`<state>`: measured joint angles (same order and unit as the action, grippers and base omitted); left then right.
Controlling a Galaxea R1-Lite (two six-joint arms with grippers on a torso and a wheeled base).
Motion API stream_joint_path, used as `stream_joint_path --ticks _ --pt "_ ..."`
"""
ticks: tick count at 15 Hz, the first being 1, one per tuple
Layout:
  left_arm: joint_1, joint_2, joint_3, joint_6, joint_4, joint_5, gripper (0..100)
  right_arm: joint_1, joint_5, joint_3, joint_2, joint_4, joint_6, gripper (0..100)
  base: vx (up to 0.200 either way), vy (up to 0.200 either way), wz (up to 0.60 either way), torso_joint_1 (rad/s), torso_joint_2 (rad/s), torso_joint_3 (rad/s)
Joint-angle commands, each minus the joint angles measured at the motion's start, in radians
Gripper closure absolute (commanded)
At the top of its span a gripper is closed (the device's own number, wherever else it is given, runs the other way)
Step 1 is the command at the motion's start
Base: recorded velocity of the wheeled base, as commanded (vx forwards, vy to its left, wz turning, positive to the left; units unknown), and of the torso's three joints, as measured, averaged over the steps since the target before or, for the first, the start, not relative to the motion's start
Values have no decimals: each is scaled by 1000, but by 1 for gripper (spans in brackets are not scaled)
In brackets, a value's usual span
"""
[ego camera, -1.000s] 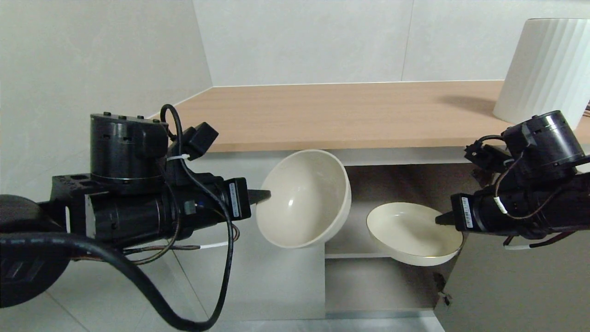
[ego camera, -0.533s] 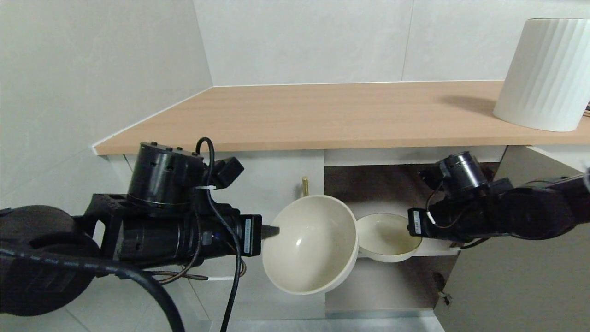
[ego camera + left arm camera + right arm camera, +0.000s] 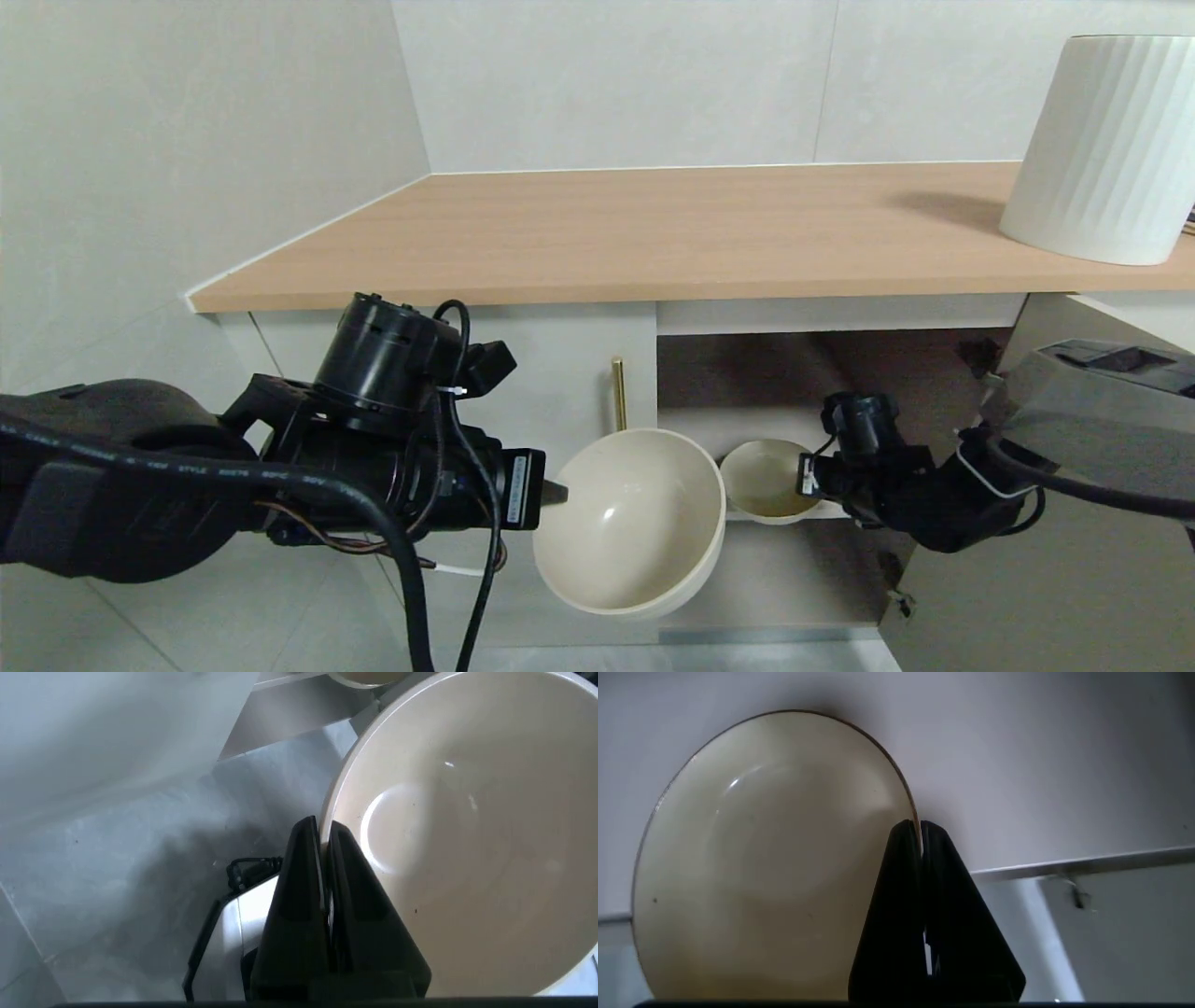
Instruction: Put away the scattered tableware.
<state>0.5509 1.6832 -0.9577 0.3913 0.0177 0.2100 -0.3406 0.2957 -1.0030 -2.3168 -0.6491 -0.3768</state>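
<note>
Left gripper: fingers clamped on the rim of the large cream bowl. The bowl hangs tilted before the closed cabinet door, under the countertop's front edge.
Right gripper: pinching the rim of the shallow cream dish, above the open cabinet's shelf. Contact with the shelf is unclear.

The ribbed white container is cut by the head view's right edge. The right gripper covers 1 side of the plate, so its contact with the shelf is unclear.
</note>
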Motion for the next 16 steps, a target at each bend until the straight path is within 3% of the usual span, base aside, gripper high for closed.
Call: stream_joint_path --ticks 1,16 --pt "4 7 -1 1 1 0 100 29 22 -40 -93 -4 1 100 0 0 0 0 0 0" --pt "15 26 -6 1 1 0 100 66 95 -218 -179 -3 10 100 0 0 0 0 0 0"
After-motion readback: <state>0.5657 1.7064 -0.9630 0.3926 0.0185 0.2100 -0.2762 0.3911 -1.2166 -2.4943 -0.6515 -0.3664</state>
